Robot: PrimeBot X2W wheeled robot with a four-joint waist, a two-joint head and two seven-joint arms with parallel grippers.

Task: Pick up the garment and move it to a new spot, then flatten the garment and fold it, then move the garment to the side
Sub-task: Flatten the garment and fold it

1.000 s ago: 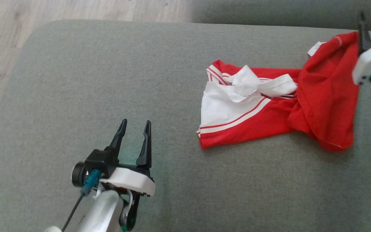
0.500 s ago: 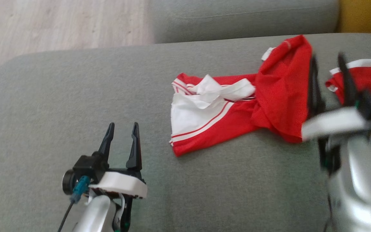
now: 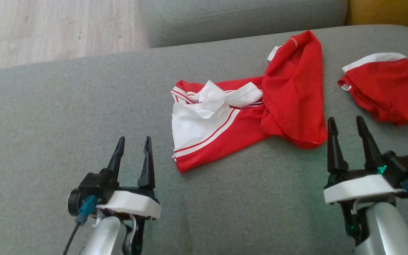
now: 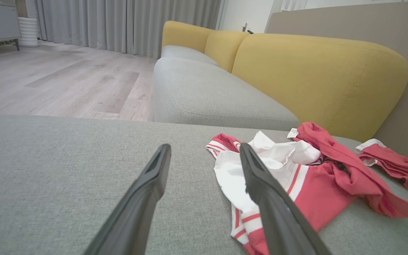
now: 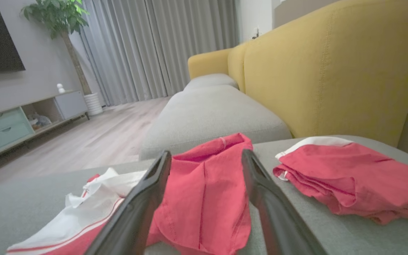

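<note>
Crumpled red-and-white jersey garment [image 3: 246, 117] lies mid grey fabric sofa cushion [image 3: 48, 124], untouched; your L gripper [image 3: 134, 139] & R gripper [image 3: 345, 118] sit near it, either side, both spread wide, empty.

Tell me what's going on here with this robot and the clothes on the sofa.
A two-armed robot faces a grey fabric sofa cushion. Its left gripper and right gripper are both open over the cushion, holding nothing. Between and ahead of them lies a crumpled red and white garment, bunched and twisted, not yet flattened or folded. A smaller red garment with a white band lies apart from it, further to the robot's right. Neither gripper touches either piece.
</note>
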